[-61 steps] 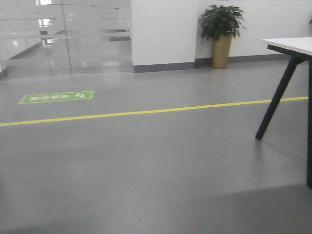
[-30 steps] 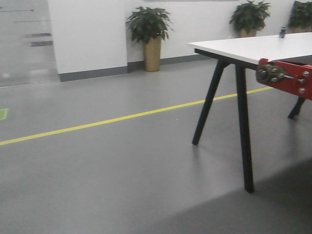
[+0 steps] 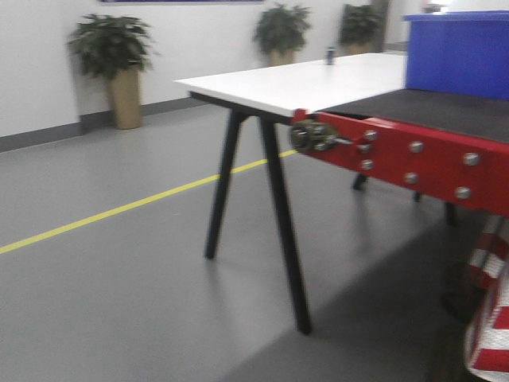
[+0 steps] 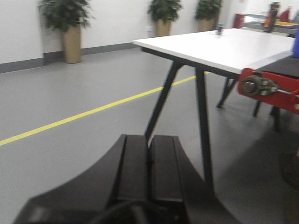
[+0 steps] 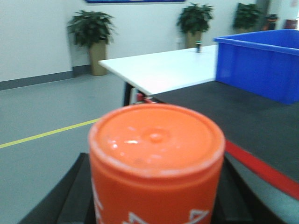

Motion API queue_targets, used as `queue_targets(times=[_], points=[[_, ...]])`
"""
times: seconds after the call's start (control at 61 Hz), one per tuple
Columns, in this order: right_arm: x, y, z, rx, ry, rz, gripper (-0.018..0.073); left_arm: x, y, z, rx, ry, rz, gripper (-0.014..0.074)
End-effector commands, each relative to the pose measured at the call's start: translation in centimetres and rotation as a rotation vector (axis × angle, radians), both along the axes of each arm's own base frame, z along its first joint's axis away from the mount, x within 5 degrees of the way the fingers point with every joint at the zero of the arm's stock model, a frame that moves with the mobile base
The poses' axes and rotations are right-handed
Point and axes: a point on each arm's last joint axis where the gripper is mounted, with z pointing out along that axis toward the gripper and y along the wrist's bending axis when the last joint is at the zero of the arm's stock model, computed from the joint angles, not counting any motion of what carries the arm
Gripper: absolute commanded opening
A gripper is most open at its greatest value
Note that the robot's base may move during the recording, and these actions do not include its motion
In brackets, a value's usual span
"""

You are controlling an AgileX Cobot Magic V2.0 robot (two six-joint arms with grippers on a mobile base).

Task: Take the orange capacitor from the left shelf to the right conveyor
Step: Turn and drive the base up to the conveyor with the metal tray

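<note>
Smooth, faintly glossy orange capacitor (image 5: 156, 154), matt textured dark conveyor belt (image 5: 233, 116), red-painted metal front edge (image 3: 433, 163), blue plastic bin (image 5: 261, 65)

Near stretch of conveyor belt (image 5: 219, 112) seen bare beyond orange capacitor (image 5: 156, 154). Far stretch blocked by blue bin (image 5: 261, 63). Belt front bounded by red bolted edge (image 3: 413, 159). White table (image 3: 302, 79) set just beside belt end. Grey floor (image 3: 119, 278) left open.

Orange capacitor (image 5: 156, 154): one.
Conveyor (image 3: 429, 107), dark belt with red front edge: one.
Blue bin (image 3: 457, 52): one.
White desk (image 3: 318, 79): one.
Potted plants (image 3: 111, 48) along the wall: three.
Yellow floor line (image 3: 119, 208): one.
Small dark object (image 3: 330, 56) on the desk, too small to identify: one.
Red-and-white striped item (image 3: 489, 326), partly cut off: one.
</note>
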Motion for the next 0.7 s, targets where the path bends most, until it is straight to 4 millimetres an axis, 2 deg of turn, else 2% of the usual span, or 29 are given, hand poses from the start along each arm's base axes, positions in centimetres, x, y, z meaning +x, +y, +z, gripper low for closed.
queue_targets(times=[0.0, 0.689], points=[[-0.28, -0.09, 1.73, 0.013, -0.116, -0.011, 0.0087, -0.15, 0.08, 1.02, -0.017, -0.105, 0.006, -0.0127], [-0.28, -0.09, 1.73, 0.013, -0.116, -0.011, 0.0087, -0.14, 0.11, 1.02, -0.017, -0.105, 0.013, -0.0127]])
